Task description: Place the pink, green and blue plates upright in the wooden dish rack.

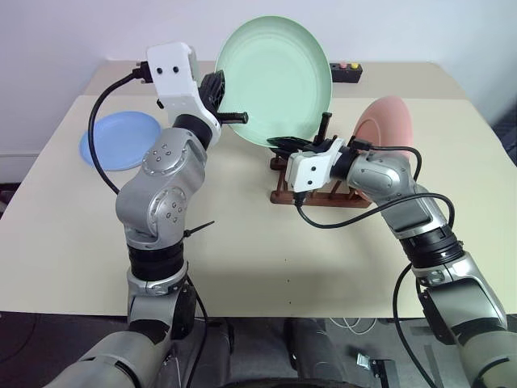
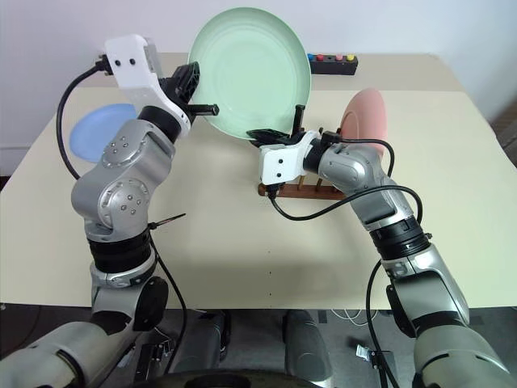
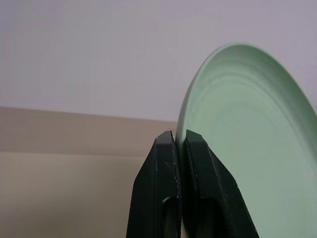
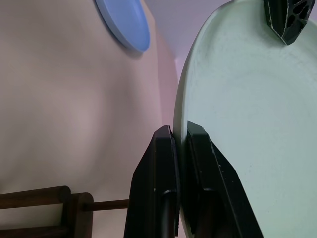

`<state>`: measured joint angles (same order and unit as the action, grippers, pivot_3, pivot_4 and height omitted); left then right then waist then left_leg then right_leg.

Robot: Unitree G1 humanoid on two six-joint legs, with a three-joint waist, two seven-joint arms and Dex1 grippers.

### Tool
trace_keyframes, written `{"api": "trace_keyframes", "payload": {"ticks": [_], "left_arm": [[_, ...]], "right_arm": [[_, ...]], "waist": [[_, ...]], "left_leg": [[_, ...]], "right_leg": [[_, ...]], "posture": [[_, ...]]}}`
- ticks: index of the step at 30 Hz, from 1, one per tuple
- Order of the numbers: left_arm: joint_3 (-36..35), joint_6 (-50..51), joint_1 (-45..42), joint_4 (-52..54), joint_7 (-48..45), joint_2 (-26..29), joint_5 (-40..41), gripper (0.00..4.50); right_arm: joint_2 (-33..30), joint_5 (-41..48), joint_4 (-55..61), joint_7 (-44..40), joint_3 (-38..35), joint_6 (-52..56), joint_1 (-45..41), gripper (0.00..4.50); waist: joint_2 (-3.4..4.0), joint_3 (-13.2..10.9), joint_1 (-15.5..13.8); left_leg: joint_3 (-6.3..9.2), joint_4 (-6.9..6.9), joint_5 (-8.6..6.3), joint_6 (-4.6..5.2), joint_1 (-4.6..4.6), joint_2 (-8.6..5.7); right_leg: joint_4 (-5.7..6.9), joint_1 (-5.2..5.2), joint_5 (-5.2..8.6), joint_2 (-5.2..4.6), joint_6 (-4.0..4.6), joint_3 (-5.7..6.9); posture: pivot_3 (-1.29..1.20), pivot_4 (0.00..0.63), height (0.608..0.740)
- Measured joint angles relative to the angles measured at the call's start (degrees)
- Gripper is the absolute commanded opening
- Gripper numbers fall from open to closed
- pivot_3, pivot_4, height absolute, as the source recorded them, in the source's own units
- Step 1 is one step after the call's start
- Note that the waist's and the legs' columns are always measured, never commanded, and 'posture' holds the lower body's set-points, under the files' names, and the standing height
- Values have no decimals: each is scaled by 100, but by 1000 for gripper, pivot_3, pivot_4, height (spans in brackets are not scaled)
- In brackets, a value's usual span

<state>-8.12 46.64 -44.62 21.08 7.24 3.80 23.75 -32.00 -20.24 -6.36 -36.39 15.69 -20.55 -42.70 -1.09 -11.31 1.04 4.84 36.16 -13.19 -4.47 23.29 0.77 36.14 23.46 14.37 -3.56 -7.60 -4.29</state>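
Above the beige table (image 1: 242,267), both grippers clamp the upright mint-green plate (image 1: 279,77).

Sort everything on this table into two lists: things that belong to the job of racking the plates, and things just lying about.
Belongs to the job:
green plate, pinched at its rim by both grippers
pink plate, standing in the rack
blue plate, flat on the table
wooden dish rack

Just lying about:
black box with coloured buttons

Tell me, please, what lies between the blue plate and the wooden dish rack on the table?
In the left eye view the left gripper and its arm cross that stretch, above the table, between the blue plate and the wooden dish rack.
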Motion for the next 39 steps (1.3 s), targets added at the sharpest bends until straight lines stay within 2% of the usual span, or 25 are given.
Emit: {"api": "trace_keyframes", "payload": {"ticks": [1,7,8,12,17,22,26,33,39], "left_arm": [[-78,-83,0,0,-42,-82,79,1053],[-650,-668,-178,124,-95,-392,605,4132],[-727,-763,-223,128,-91,-390,665,4459],[-933,-1082,-274,154,-102,-257,811,4459],[-1148,-1299,-273,147,-382,540,812,4459],[-1271,-1368,432,25,-1130,1317,881,4459],[-1049,-1486,1086,-9,-1930,1641,934,4459],[27,-1693,2594,176,-3636,2250,928,4459],[677,-1738,2999,392,-4673,2726,910,4459]], "right_arm": [[0,-17,-14,12,0,-20,0,0],[-16,-155,-227,101,-2,-116,-2,0],[-25,-157,-245,131,-5,-128,-5,0],[-42,-164,-317,217,-18,-192,-73,0],[-62,315,-230,176,-344,-84,-132,0],[-58,1956,661,-321,-1085,955,-139,0],[-28,3211,1386,-495,-1550,2103,-62,0],[170,6149,2691,-40,-2563,4531,691,0],[184,7573,3107,564,-2967,5524,1108,0]], "waist": [[0,0,-1],[-1,0,-2],[-1,0,1],[-1,-1,3],[-1,-1,7],[0,-1,12],[0,-1,-11],[4,-1,6],[7,0,2]], "left_leg": [[0,0,0,0,0,0],[0,0,1,-1,0,0],[0,0,1,-1,-1,0],[0,0,1,-1,-1,0],[0,-1,1,-1,0,0],[2,-2,0,0,-1,1],[2,2,0,0,0,1],[2,0,-1,2,-1,3],[0,-1,-1,3,-2,6]], "right_leg": [[0,0,0,0,0,0],[0,0,0,0,0,0],[0,0,0,0,1,0],[0,0,0,1,0,0],[0,0,0,1,0,0],[2,-1,0,0,1,0],[3,-4,0,0,1,1],[6,-3,1,1,7,0],[5,-3,11,3,29,-1]], "posture": [[0,150,730],[0,150,730],[0,150,730],[0,150,730],[0,150,730],[0,150,730],[0,150,730],[0,150,730],[0,150,730]]}}
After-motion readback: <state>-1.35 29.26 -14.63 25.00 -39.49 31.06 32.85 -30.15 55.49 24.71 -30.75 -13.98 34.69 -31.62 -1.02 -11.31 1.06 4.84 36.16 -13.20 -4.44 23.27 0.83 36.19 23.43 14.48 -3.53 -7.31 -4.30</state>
